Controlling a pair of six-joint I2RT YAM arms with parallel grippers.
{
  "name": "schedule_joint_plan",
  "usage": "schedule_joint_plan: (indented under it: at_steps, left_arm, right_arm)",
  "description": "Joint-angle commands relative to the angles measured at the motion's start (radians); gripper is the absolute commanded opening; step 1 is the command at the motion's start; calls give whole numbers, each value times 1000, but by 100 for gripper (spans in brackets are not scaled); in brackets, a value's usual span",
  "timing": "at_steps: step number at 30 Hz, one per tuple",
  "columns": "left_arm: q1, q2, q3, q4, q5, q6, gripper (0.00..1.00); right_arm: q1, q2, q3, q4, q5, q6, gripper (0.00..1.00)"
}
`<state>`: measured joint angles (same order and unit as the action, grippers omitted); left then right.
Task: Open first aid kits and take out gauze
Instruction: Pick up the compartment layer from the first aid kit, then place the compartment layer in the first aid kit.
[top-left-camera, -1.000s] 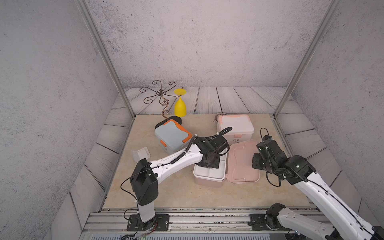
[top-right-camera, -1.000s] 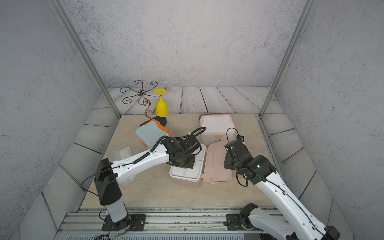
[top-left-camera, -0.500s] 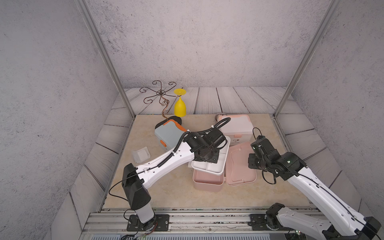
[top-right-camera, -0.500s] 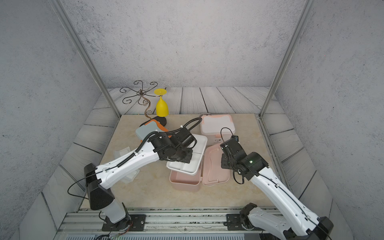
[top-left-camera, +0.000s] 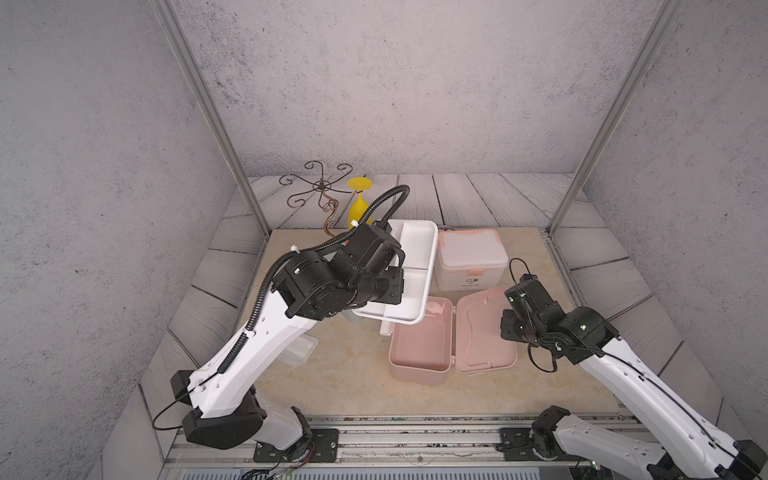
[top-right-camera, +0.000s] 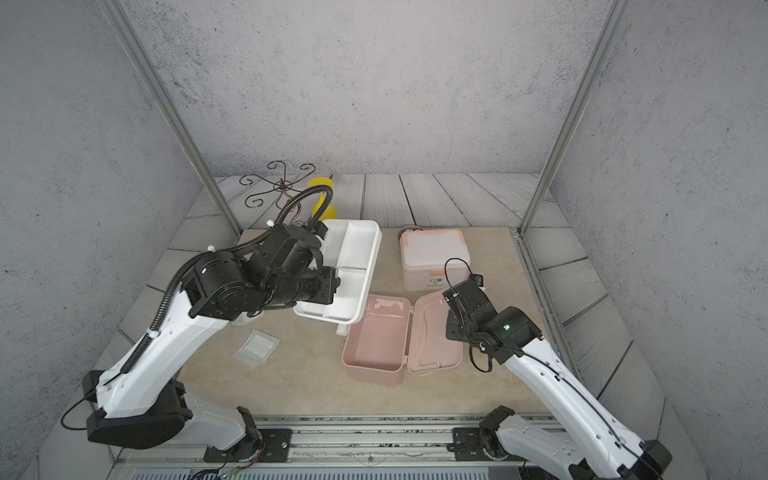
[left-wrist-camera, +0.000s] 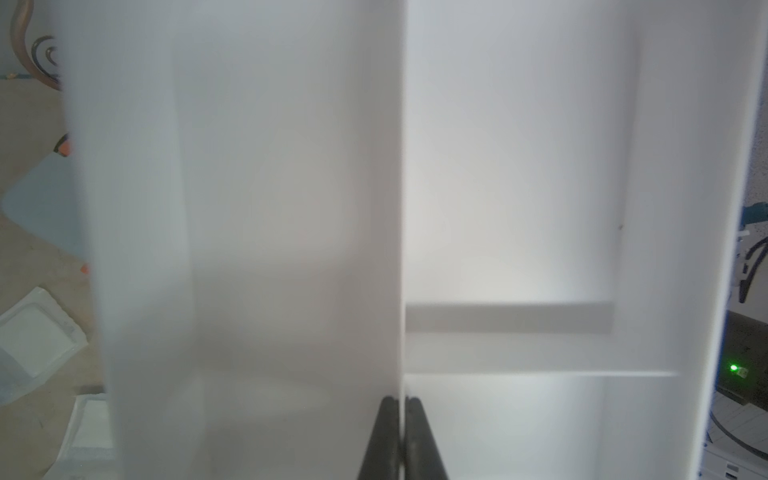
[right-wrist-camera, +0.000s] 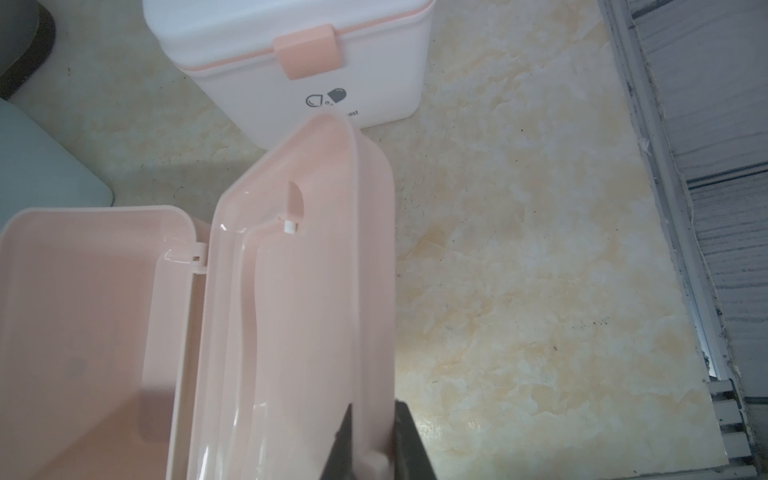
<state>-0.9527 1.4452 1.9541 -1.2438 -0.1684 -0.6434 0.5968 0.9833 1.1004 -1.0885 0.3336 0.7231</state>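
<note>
The pink first aid kit lies open, with its base (top-left-camera: 419, 336) beside its flat lid (top-left-camera: 484, 328). My right gripper (right-wrist-camera: 372, 409) is shut on the lid's outer rim (right-wrist-camera: 374, 291). My left gripper (left-wrist-camera: 401, 401) is shut on the divider of a white inner tray (top-left-camera: 415, 257), which hangs tilted above the table behind the pink base. The white kit with peach trim (top-left-camera: 471, 257) stands closed at the back. The grey-blue kit (left-wrist-camera: 41, 199) is mostly hidden behind my left arm and the tray in the top left view. Gauze packets (top-right-camera: 255, 347) lie on the table left of the pink base.
An upturned yellow goblet (top-left-camera: 358, 203) and a curly wire stand (top-left-camera: 322, 193) are at the back left. A small grey bowl (top-right-camera: 409, 230) peeks out behind the white kit. A metal rail (right-wrist-camera: 665, 208) borders the right side of the mat.
My left arm has lifted the white tray out of the pink base, up and toward the back. The right gripper has kept its hold on the lid rim.
</note>
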Motion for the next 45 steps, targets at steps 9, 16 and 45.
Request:
schedule_joint_plan:
  at_steps: [9, 16, 45]
  left_arm:
    - [12, 141, -160, 135, 112, -26, 0]
    - [13, 274, -212, 195, 168, -25, 0]
    - [-30, 457, -280, 215, -9, 5, 0]
  right_arm:
    - [-15, 26, -32, 85, 50, 80, 0]
    - [-47, 48, -20, 101, 31, 58, 0]
    - [-56, 74, -20, 128, -7, 35, 0]
